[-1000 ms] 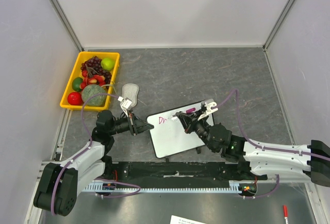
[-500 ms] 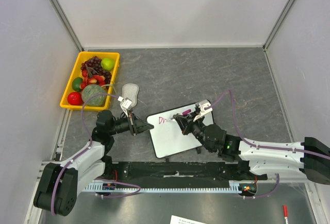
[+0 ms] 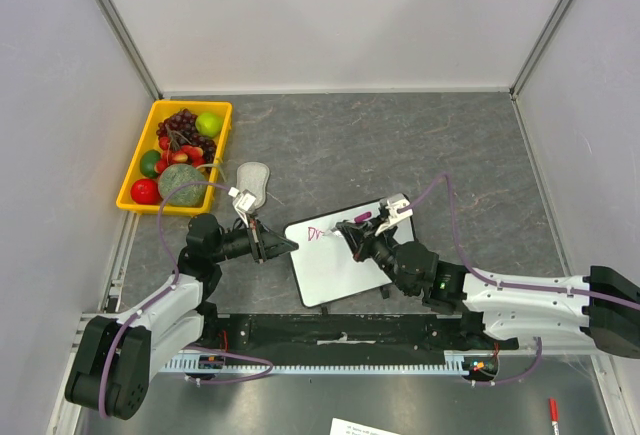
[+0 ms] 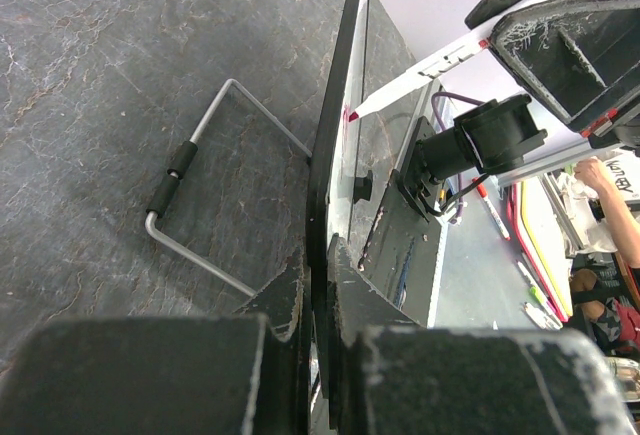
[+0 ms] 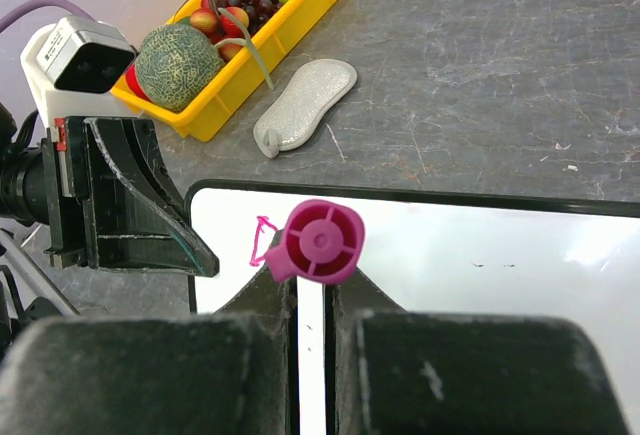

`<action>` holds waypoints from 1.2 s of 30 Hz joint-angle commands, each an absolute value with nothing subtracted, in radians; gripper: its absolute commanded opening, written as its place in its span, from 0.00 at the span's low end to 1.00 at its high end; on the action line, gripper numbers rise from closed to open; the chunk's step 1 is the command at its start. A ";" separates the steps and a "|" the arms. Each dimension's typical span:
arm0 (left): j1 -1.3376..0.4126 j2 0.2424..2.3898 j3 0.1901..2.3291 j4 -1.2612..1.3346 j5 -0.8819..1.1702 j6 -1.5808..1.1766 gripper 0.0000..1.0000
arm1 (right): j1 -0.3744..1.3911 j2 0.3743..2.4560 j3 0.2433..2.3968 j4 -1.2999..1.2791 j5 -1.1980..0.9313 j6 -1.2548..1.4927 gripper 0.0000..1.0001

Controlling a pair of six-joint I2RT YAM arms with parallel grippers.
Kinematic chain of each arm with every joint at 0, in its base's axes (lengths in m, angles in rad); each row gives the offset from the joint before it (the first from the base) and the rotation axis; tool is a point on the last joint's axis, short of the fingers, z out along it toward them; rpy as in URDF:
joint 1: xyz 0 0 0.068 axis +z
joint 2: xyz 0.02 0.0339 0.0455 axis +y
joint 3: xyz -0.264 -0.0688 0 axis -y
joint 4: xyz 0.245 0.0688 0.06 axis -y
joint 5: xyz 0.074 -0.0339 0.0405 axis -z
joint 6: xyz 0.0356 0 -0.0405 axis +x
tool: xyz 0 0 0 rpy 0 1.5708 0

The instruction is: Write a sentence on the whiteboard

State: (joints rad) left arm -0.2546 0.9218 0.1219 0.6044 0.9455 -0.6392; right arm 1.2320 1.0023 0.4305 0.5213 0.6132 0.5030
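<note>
Slid leftward across the whiteboard [image 3: 330,275] over the last second, then nearly halted, with that board lying skewed at centre front. Keep the left gripper [image 3: 288,245] clamped on the board's left frame edge to stop skidding, and the right gripper [image 3: 358,231] squeezed firm around the pink marker [image 5: 320,242]. Judging by the few strokes of the sentence [image 3: 319,232] near the top-left corner, press lightly, travel slowly rightward, lift between letters.

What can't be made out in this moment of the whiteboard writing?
Top view: the sentence is too unfinished to read.
Right wrist view: the marker in the right hand hides the writing past its first stroke.
Left wrist view: the whiteboard, held by the left hand, shows edge-on, hiding its face.
</note>
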 commanded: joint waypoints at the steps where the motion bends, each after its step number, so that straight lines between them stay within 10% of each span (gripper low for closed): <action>1: -0.256 0.913 0.110 0.638 0.953 -0.580 0.02 | 1.224 0.979 0.454 0.485 0.701 0.502 0.00; 36: -0.256 0.916 0.112 0.640 0.954 -0.581 0.02 | 1.210 0.999 0.465 0.450 0.612 0.545 0.00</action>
